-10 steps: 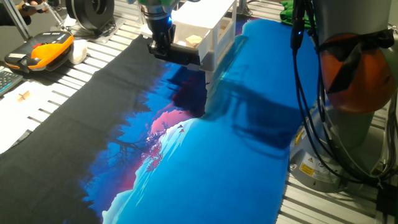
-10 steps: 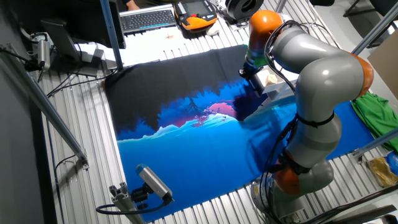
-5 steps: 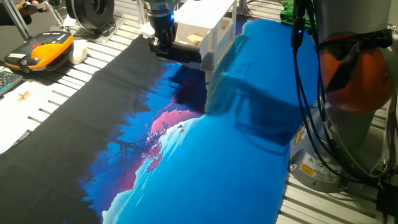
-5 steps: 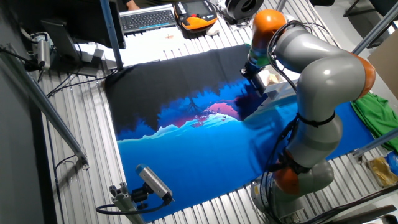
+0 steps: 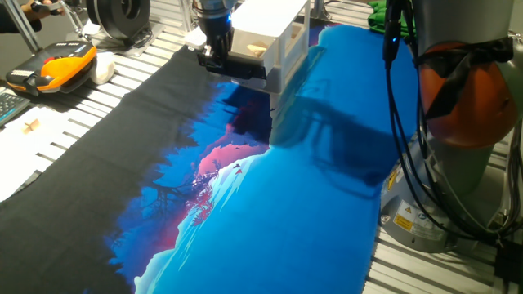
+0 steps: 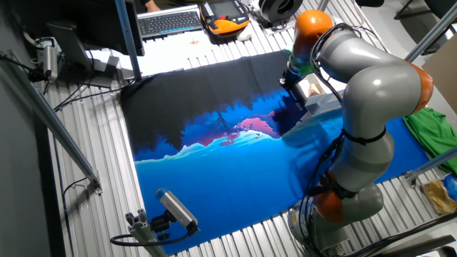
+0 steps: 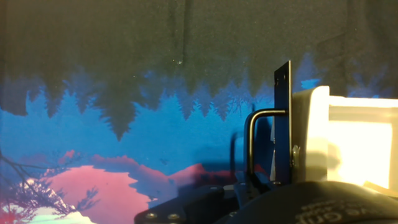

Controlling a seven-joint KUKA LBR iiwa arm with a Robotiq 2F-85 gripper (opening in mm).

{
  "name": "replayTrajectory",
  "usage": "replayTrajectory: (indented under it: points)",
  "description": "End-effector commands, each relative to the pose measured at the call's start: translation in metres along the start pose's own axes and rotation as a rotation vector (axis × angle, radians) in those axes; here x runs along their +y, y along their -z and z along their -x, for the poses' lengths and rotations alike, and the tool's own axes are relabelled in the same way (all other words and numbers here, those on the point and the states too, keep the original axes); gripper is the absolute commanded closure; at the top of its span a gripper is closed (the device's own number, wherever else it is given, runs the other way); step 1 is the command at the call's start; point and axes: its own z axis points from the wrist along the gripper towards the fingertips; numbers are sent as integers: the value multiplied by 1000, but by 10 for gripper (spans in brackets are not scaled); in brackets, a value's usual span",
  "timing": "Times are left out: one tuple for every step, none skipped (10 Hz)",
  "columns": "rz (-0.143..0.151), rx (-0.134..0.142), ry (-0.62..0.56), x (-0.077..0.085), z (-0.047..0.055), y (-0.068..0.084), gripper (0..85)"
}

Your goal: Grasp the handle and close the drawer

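Observation:
The white drawer (image 5: pixel 248 52) sticks out a short way from the small white cabinet (image 5: pixel 288 39) at the far side of the mat, with pale pieces inside it. Its dark front strip (image 5: pixel 243 72) faces left. My gripper (image 5: pixel 214 57) stands over the strip's left end and is shut on the handle. In the hand view the handle (image 7: pixel 249 142) is a thin dark bar looped off the front strip (image 7: pixel 283 118), running down between my fingers, with the white drawer (image 7: pixel 348 134) to its right. In the other fixed view my gripper (image 6: pixel 293 83) sits against the cabinet (image 6: pixel 319 102).
A blue, pink and black printed mat (image 5: pixel 270 204) covers the table. An orange and black device (image 5: pixel 55 65) and a white object (image 5: pixel 103 66) lie at the far left. The robot's base and cables (image 5: pixel 458 122) stand at the right. A keyboard (image 6: pixel 168 21) lies at the back.
My gripper has moved right towards the cabinet with the handle in it, and the drawer has slid further in.

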Motion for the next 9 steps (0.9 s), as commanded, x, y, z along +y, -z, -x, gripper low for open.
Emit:
replayTrajectory:
  points:
    - [-1,0,1,0,0,0,850]
    - [-3,0,0,-1,-1,1,850]
    - [-3,0,-3,-1,-1,1,850]
    - [-4,0,-11,-1,-1,2,850]
    - [-5,0,-14,-2,-2,1,850]
    - [-5,0,-20,-3,-2,1,850]
    - [-6,0,-29,-3,-2,1,850]
    - [-7,3,-43,-3,-3,1,850]
    - [-16,5,-60,-3,-3,1,850]
